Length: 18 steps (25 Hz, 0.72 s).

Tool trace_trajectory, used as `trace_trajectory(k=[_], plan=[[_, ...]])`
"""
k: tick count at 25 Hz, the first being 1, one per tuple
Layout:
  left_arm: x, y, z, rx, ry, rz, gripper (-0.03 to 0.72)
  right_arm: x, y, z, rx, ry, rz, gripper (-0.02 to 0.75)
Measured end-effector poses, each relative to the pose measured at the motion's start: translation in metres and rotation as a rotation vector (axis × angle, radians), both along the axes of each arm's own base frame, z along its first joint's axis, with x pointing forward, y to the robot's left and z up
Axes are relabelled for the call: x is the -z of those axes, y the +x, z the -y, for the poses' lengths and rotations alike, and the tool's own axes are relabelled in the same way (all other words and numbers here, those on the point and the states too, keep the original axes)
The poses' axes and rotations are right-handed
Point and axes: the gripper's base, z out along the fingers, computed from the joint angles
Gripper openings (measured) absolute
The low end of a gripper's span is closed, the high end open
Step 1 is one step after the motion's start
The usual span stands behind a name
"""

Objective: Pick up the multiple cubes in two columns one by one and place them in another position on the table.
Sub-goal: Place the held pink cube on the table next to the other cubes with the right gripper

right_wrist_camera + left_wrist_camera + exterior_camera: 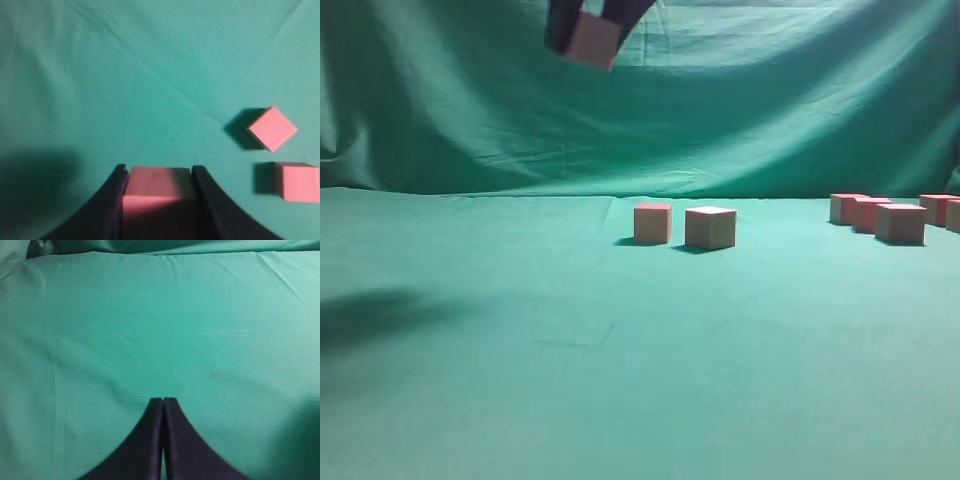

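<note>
Exterior view: eight cubes in all — one cube (pixel 593 41) held high by the right gripper (pixel 592 30) near the top edge, two placed cubes (pixel 684 225) just beside each other mid-counter, and five cubes (pixel 890 214) clustered at far right on the green counter (pixel 520 340).

Left wrist view: the left gripper (pixel 163 402) is clenched on nothing, above bare cloth.

Right wrist view: the right gripper (pixel 157 175) grasps the cube (pixel 157 192) between its fingers — two placed cubes (pixel 282 152) lie close together to its right.
</note>
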Motion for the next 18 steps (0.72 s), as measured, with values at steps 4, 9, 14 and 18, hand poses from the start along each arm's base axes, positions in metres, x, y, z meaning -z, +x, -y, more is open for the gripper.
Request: trace_trajectory(k=[4,9,14,18], plan=[[0.0,0.0,0.0,0.0,0.0,0.0,0.0,0.02,0.012,-0.028,0.029,-0.078,-0.018,0.263],[0.0,0.0,0.0,0.0,0.0,0.0,0.0,0.051,0.027,-0.05,0.064,-0.099,-0.026,0.263],[0.0,0.0,0.0,0.0,0.0,0.0,0.0,0.064,0.037,-0.046,0.164,-0.18,0.018,0.263],[0.0,0.0,0.0,0.0,0.0,0.0,0.0,0.074,0.039,-0.046,0.19,-0.207,0.015,0.263]])
